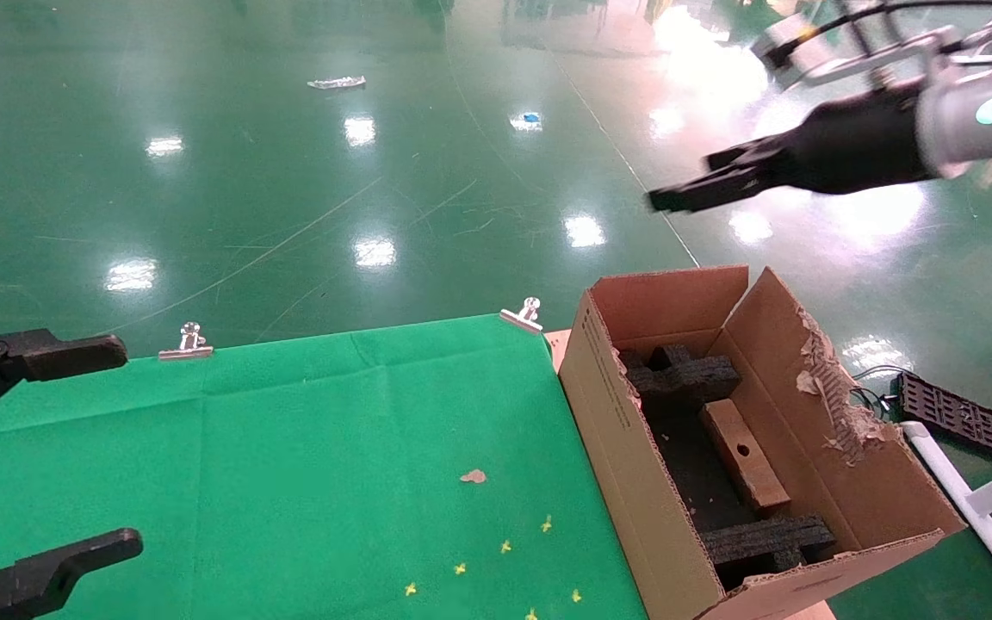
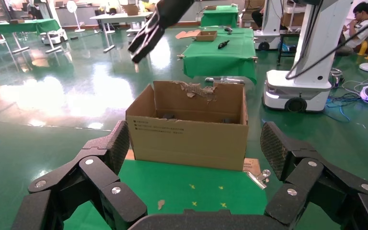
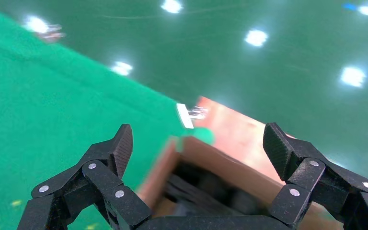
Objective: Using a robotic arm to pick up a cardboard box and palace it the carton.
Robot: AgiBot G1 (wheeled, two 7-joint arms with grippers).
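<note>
Scanning from my left, I see the left gripper (image 1: 31, 448) parked over the green-clothed table (image 1: 289, 448), fingers spread wide and holding nothing. Next comes the carton (image 1: 625, 448) standing at the table's right edge, with the cardboard box (image 1: 744, 455) already lying inside it between the black foam inserts (image 1: 767, 538). Farther right, the robotic arm (image 1: 970, 120) hangs high above the carton, its right gripper (image 3: 196, 148) wide open and empty. My worry from here: any low sweep could catch the carton's torn flap (image 1: 832, 387) and drag the whole carton off its place.
</note>
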